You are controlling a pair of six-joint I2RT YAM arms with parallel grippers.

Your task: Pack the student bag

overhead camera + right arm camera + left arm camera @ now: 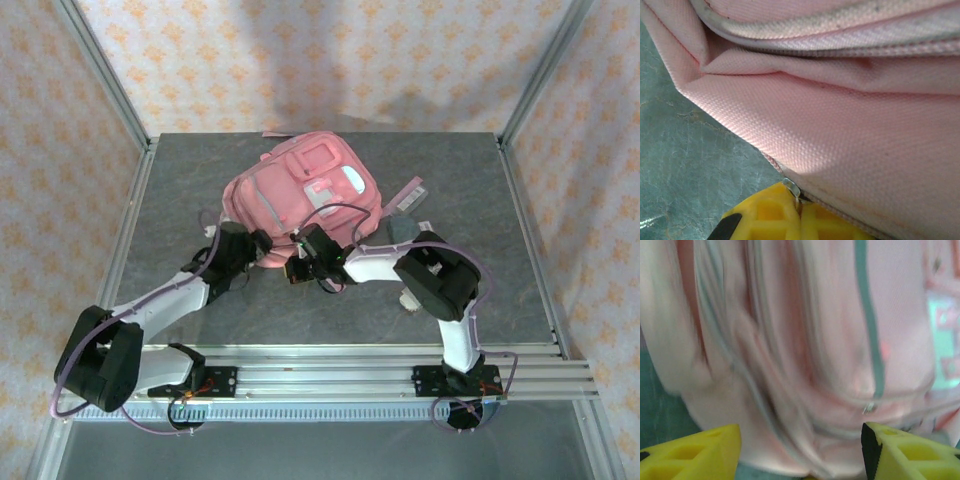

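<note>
Fingers (pixel 695 455) of the left gripper (pixel 801 440) stand apart, empty, at the near edge of the student bag (pixel 300 190). The right gripper (pixel 799 202), beside it, is pinched shut on a zip pull (pixel 792 189). The bag lies flat on the table (pixel 480 200). The zip seems the step in hand, though I cannot tell whether it is opening or closing.

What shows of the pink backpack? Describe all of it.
The pink backpack is woven-looking fabric, by far the largest thing here. It lies front up on the grey table. Its front has zip pockets and a light blue and white patch, and a pink strap lies out to its right. The near edge is slack and folded. The right gripper, shut, seems to pinch a small metal zip pull at the seam. The open left gripper faces its near-left side; contact is unclear.
</note>
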